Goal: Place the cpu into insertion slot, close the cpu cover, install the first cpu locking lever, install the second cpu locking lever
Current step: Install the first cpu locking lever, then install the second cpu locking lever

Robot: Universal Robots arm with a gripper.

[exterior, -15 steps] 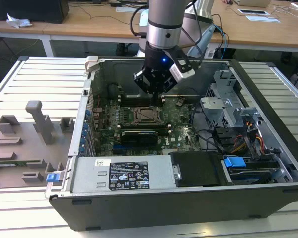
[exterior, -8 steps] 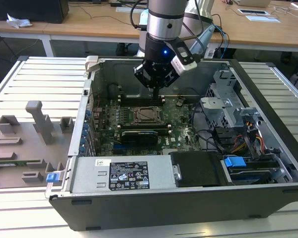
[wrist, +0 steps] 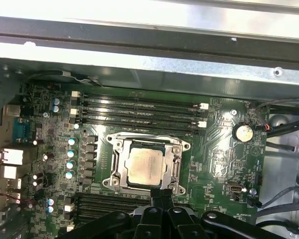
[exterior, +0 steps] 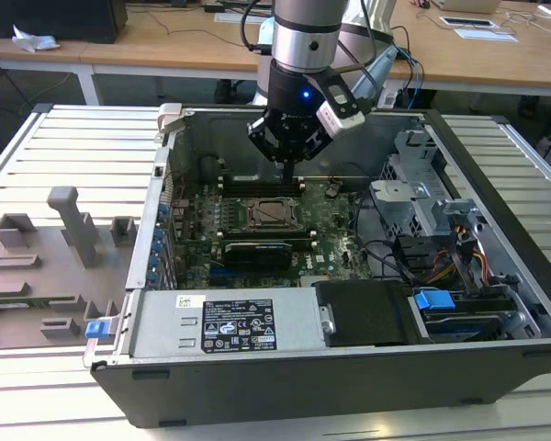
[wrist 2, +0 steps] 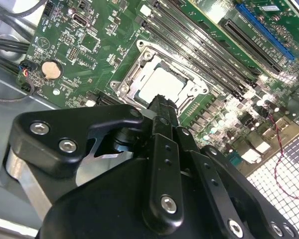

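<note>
While the dull silver-grey square cpu (wrist: 146, 167) sat in its metal-rimmed socket, the black pincer (wrist: 162, 195), pressed together, hovered at its edge, best pressing gently.

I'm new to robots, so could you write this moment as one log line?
cpu: seated in insertion slot | cpu cover: closed over it | pincer: hovering at the socket's edge, holding nothing

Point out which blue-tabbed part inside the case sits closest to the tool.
The blue tab on the drive bay, toward the exterior view's right, is closer to the tool; the other blue clip sits outside the case's left wall.
</note>
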